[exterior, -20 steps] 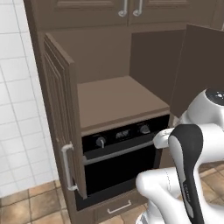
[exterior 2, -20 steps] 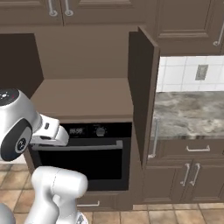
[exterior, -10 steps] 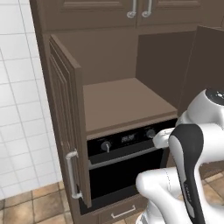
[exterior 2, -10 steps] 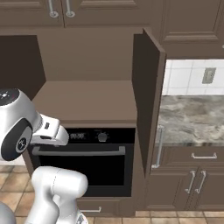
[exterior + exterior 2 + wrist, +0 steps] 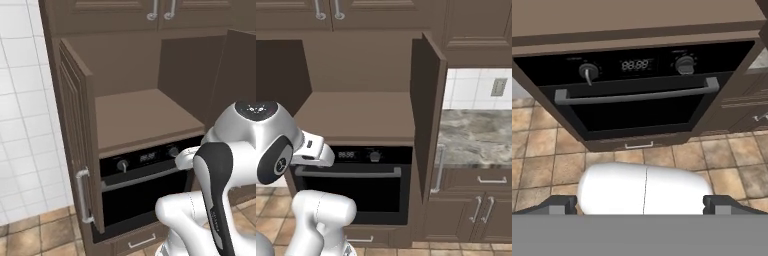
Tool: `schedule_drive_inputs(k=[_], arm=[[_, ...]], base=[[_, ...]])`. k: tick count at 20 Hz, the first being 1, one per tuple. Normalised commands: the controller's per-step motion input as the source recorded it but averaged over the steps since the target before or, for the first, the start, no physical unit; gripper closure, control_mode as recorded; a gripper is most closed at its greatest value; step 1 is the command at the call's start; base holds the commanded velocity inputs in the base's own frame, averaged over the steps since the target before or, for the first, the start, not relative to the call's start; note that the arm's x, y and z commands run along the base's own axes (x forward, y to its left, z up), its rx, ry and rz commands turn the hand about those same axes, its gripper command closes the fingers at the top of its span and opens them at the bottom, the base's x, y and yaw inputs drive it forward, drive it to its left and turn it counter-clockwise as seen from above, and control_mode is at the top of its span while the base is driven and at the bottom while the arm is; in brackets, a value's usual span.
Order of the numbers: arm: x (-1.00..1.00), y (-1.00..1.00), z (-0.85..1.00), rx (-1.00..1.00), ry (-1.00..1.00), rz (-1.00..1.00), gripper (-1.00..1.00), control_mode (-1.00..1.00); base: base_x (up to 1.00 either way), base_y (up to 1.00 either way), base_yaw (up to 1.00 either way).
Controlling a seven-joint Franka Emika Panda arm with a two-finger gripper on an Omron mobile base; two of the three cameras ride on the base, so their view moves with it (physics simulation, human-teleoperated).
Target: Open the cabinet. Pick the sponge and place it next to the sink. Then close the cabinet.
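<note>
With both doors swung wide, the opening step looks done — closing the cabinet is the step in hand. At the bottom of the hand view the gripper (image 5: 643, 204) shows its two dark tips set far apart at the frame's lower corners, jaws wide open and holding nothing, aimed at the black oven (image 5: 637, 100) and the tiled floor (image 5: 542, 145) beneath it. In the left base view the white arm (image 5: 215, 195) is folded low at lower right, elbow bent, hand well short of the shelf. Beyond it the cabinet (image 5: 80, 150) stands open in mid-frame, its brown shelf (image 5: 140, 117) looking bare; the sponge cannot be made out on it. The next move likely calls for bringing the hand to an open door — then pushing it shut.
</note>
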Motion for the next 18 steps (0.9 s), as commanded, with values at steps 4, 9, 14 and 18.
schedule_drive_inputs(k=[4, 9, 14, 18], arm=[[0.00, 0.00, 0.00, 0.00, 0.00, 0.00, -1.00, 1.00], [0.00, 0.00, 0.00, 0.00, 0.00, 0.00, -1.00, 1.00], [0.00, 0.00, 0.00, 0.00, 0.00, 0.00, -1.00, 1.00], [0.00, 0.00, 0.00, 0.00, 0.00, 0.00, -1.00, 1.00]], base=[[0.11, -0.22, 0.22], [0.15, -0.31, 0.26], [0.00, -0.19, 0.14], [0.15, -0.22, 0.00]])
